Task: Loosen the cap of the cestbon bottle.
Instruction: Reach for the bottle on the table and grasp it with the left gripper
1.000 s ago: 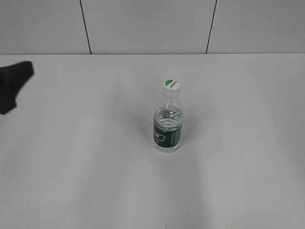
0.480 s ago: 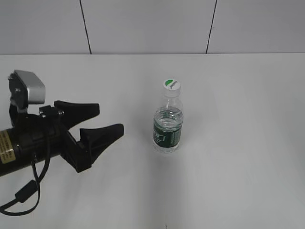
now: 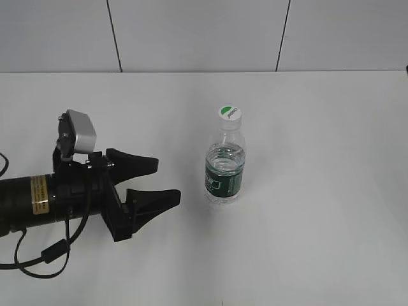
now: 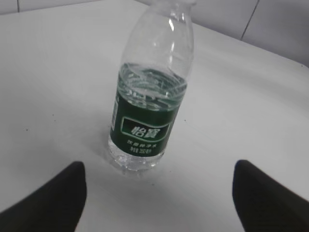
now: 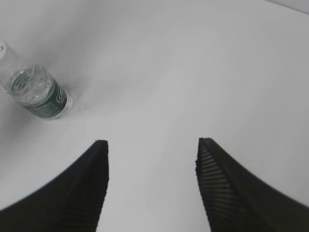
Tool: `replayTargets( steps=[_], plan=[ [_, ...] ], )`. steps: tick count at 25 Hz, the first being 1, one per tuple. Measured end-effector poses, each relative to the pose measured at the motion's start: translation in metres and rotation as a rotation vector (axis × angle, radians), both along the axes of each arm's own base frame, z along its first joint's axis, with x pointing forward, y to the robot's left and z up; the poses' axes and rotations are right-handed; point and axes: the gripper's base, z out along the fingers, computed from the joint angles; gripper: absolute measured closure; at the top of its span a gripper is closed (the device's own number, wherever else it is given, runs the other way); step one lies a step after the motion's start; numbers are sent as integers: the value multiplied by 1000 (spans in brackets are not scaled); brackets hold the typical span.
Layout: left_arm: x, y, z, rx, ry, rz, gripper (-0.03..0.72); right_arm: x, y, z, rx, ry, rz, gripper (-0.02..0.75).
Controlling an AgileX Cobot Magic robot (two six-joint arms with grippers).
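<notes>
On the left of a plain white table (image 3: 319, 242), the left gripper (image 3: 167, 180) lies low with its fingers spread wide, holding nothing. Near its tips stands the bottle (image 3: 224, 167), upright, cap (image 3: 229, 113) on. The right gripper (image 5: 152, 150) hangs released, well apart. Grey panelled wall (image 3: 197, 35) behind.

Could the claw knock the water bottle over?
It might. The cestbon bottle stands upright with nothing bracing it, and the open left claw sits low beside it, apart from it. One finger bumping the bottle before both sides close could tip it. The cap sits high on a thin neck, so twisting it without a firm hold lower down may just spin the bottle.
</notes>
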Motion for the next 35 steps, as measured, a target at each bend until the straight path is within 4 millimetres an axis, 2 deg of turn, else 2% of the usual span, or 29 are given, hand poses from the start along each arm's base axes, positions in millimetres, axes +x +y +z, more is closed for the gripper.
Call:
replayTargets(
  steps=[8, 17, 21, 27, 31, 35],
  plan=[
    [31, -11, 10, -1, -110, -54, 128, 30, 46, -16, -88, 176, 171, 295],
    [57, -23, 7, 6, -187, -148, 128, 60, 89, -10, -142, 297, 255, 295],
    [62, -26, 8, 3, -209, -171, 128, 70, 116, -10, -201, 318, 298, 295],
    [70, -29, 13, -4, -243, -174, 128, 87, 150, -8, -200, 342, 323, 295],
    [72, -34, 16, -8, -261, -188, 128, 95, 166, -9, -191, 364, 318, 295],
    [67, -43, 13, -5, -251, -209, 128, 102, 175, -18, -188, 391, 306, 295]
  ],
)
